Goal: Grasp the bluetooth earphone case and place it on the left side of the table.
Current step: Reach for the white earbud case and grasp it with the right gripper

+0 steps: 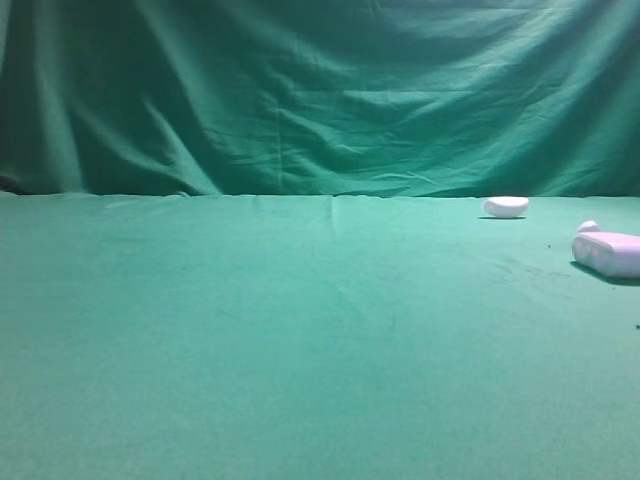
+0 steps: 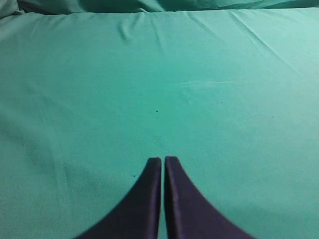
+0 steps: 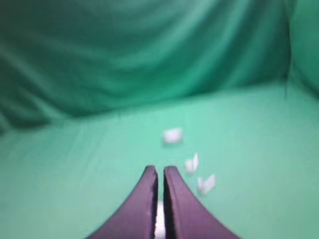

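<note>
Both fingers (image 2: 163, 160) (image 3: 160, 170) clenched, empty; bluetooth earphone case (image 1: 609, 252) cut off at frame edge (right-wrist view blurred).

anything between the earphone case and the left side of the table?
A small white oval object, left of the case and farther back. The bluetooth earphone case lies at the far right edge of the exterior high view; the green cloth of the table otherwise runs bare to the left.

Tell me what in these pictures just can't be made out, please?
- Bluetooth earphone case: exterior high view, its right end is cut off by the picture's edge.
- Tiny white piece: same view, too small to identify, partly behind the case.
- Four white blobs: right wrist view, too blurred to tell which is which.
- Both arms: absent from the exterior high view; only the left gripper and right gripper tips show, in the wrist views.
</note>
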Tool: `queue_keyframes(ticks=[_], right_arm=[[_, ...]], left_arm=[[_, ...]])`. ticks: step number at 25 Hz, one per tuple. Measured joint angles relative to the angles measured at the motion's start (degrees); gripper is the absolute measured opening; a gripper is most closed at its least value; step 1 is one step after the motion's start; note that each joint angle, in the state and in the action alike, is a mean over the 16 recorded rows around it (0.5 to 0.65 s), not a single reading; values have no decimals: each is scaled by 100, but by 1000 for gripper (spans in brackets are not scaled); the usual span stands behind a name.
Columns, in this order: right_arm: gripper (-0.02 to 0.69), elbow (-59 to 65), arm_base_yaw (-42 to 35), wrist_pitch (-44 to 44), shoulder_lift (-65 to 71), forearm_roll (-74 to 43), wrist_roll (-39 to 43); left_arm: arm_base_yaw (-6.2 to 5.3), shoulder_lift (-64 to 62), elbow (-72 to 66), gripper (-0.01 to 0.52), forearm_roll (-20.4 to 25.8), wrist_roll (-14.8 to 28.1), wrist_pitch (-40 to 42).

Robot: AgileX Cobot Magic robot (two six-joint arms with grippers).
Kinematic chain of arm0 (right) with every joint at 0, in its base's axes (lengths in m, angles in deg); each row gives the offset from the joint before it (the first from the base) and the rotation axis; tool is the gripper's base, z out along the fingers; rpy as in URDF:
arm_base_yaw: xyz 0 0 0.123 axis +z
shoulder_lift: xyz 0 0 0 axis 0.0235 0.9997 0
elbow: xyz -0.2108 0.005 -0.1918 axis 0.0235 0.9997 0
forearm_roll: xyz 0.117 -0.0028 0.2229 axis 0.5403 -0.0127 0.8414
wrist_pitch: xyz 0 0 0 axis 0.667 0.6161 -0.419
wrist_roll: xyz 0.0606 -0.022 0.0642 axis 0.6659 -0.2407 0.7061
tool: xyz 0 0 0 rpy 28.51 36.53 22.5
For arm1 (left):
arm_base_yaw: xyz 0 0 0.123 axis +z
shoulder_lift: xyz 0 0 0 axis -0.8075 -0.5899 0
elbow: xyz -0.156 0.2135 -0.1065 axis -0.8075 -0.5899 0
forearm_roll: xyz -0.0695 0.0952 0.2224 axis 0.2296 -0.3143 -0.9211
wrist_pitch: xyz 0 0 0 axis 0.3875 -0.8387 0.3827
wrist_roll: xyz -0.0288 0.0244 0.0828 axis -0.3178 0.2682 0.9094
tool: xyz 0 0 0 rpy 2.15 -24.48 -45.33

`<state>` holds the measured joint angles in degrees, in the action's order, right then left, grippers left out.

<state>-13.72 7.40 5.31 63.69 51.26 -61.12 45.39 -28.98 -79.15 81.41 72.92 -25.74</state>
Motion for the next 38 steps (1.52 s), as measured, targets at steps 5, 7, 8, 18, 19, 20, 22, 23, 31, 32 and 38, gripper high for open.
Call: queue_keyframes(ticks=[5, 7, 8, 18, 19, 20, 22, 23, 31, 32, 38], right_arm=[[0, -705, 76, 1182, 1078, 34, -260], [0, -890, 158, 1423, 1522, 48, -435], [0, -962, 212, 1497, 1740, 53, -528], [5, -1869, 887, 1755, 4087, -162, -1032], [12, -1984, 945, 1757, 4355, -200, -1008], [23, -2101, 995, 1752, 4620, -238, -974], [60, -2338, 1074, 1728, 5153, -316, -894], [85, -2461, 1100, 1714, 5418, -353, -851], [378, -3408, 1141, 1579, 7293, -501, -685], [413, -3504, 1141, 1567, 7480, -503, -677], [564, -3925, 1141, 1524, 8345, -516, -629]], left_arm=[[0, 0, 0, 0, 0, 0, 0], [0, 0, 0, 0, 0, 0, 0], [0, 0, 0, 0, 0, 0, 0], [0, 0, 0, 0, 0, 0, 0], [0, 0, 0, 0, 0, 0, 0], [0, 0, 0, 0, 0, 0, 0], [0, 0, 0, 0, 0, 0, 0], [0, 0, 0, 0, 0, 0, 0], [0, 0, 0, 0, 0, 0, 0], [0, 0, 0, 0, 0, 0, 0], [0, 0, 0, 0, 0, 0, 0]])
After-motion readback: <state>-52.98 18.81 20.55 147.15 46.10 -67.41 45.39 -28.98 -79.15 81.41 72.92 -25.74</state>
